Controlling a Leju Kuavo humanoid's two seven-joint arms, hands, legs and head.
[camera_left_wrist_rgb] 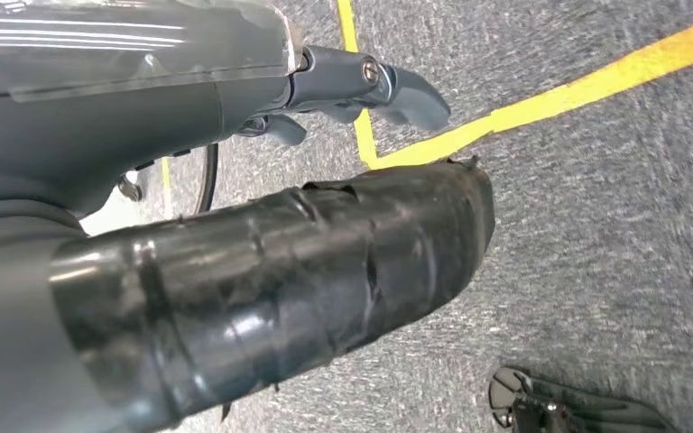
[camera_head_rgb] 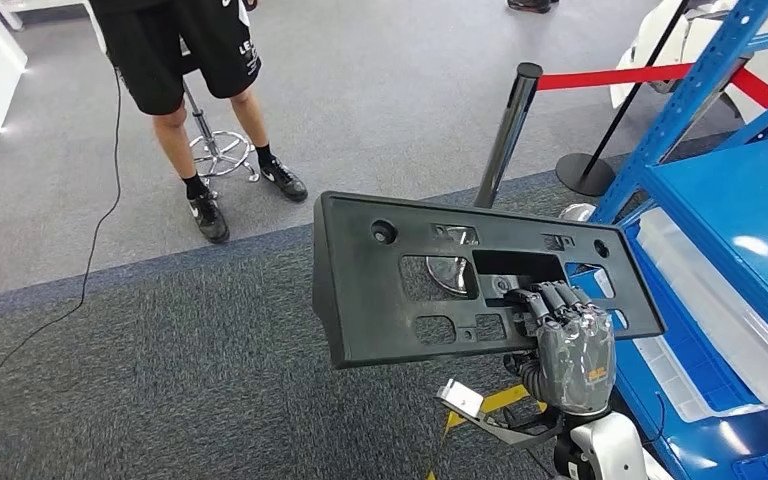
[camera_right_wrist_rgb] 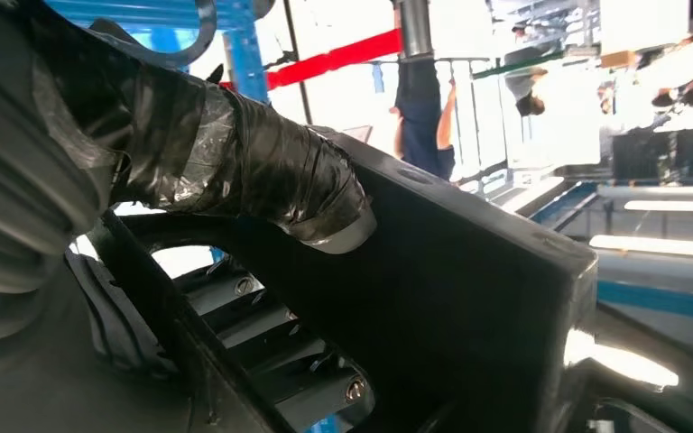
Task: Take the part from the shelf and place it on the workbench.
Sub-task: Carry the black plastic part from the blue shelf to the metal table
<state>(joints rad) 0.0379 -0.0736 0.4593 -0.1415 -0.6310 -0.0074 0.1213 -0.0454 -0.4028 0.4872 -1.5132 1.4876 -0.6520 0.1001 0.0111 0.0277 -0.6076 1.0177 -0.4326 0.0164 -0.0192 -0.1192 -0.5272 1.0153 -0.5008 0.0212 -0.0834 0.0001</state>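
A long black plastic part (camera_head_rgb: 400, 290) with several cut-outs is held flat in the air above the carpet. My right hand (camera_head_rgb: 570, 345) grips it from below near its right end, fingers hooked through a cut-out. In the right wrist view the taped thumb (camera_right_wrist_rgb: 262, 171) presses on the face of the black part (camera_right_wrist_rgb: 469, 298), with darker fingers (camera_right_wrist_rgb: 298, 361) under it. My left hand (camera_left_wrist_rgb: 271, 271) hangs over the floor holding nothing, its taped thumb forward and fingers (camera_left_wrist_rgb: 370, 86) partly curled.
The blue shelf rack (camera_head_rgb: 730, 200) stands right beside the part on the right, with clear trays (camera_head_rgb: 720, 320) on it. A black stanchion (camera_head_rgb: 505, 130) with red rope stands behind the part. A person (camera_head_rgb: 190, 90) and a stool (camera_head_rgb: 220, 150) are at the far left.
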